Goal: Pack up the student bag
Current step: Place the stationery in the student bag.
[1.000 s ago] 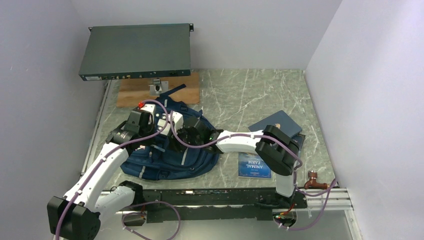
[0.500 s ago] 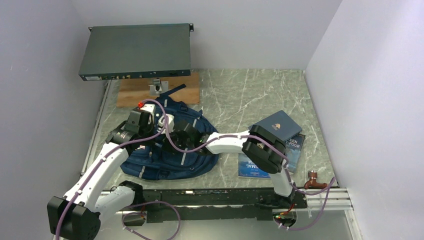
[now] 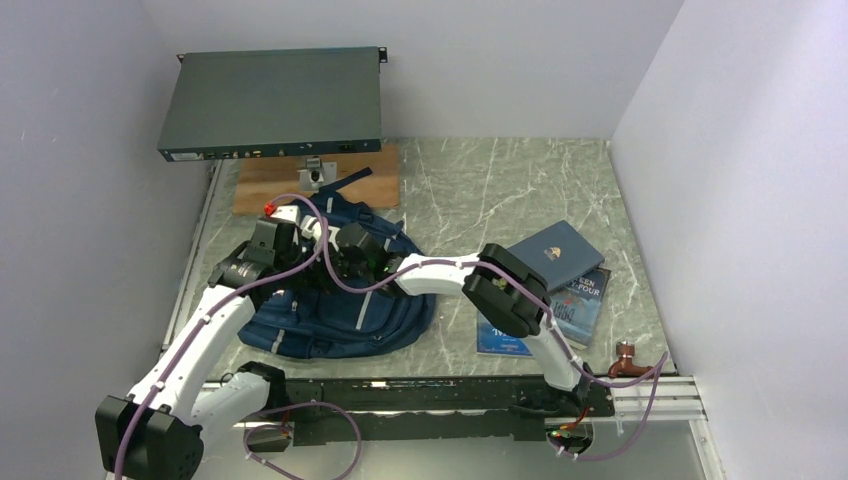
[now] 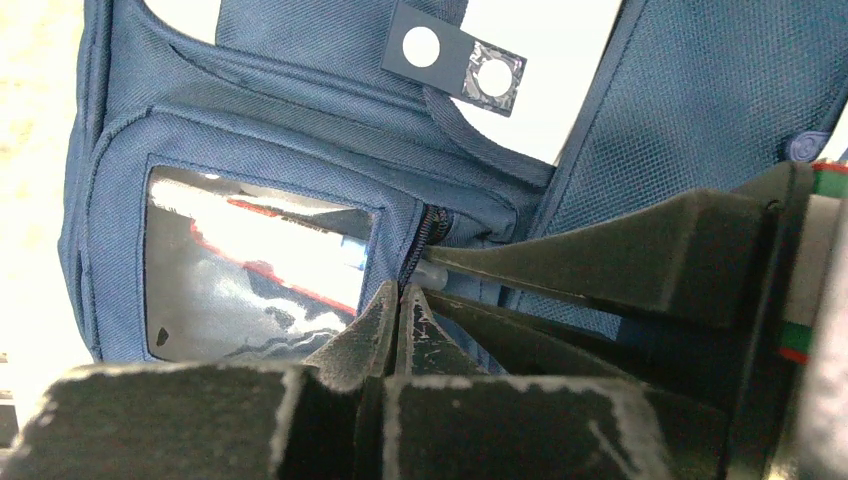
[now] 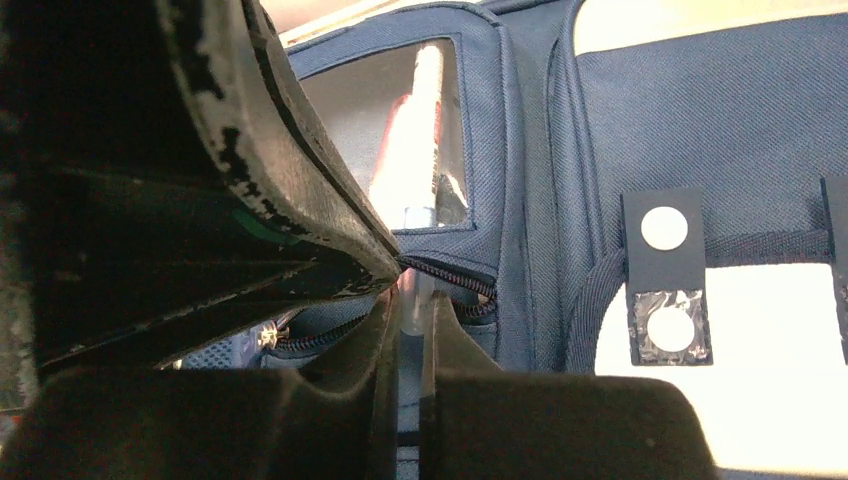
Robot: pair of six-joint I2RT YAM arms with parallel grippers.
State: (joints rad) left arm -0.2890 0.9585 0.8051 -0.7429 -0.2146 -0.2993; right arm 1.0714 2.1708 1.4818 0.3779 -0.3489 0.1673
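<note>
The navy student bag (image 3: 340,315) lies flat at the table's left front. Both grippers meet over its upper part. My left gripper (image 3: 322,243) is shut, and its tips (image 4: 400,300) pinch the bag's fabric (image 4: 250,150) at the end of a zipper, beside a clear window pocket (image 4: 260,260). Reaching in from the right, my right gripper (image 3: 347,260) is at the translucent end of a pen that sticks out of the window pocket. The zipper (image 5: 450,275) is partly open beside the tips.
A closed blue book (image 3: 553,255) lies on other books (image 3: 582,297) at the table's right, with another book (image 3: 500,340) half under my right arm. A wooden board (image 3: 330,185) and a dark flat box (image 3: 275,100) sit at the back left. A copper fitting (image 3: 630,362) is at the front right.
My right arm has shifted slightly left over the bag and its gripper is now at the pen's end. My left gripper stayed shut and shifted slightly up and left. The books are less covered now.
</note>
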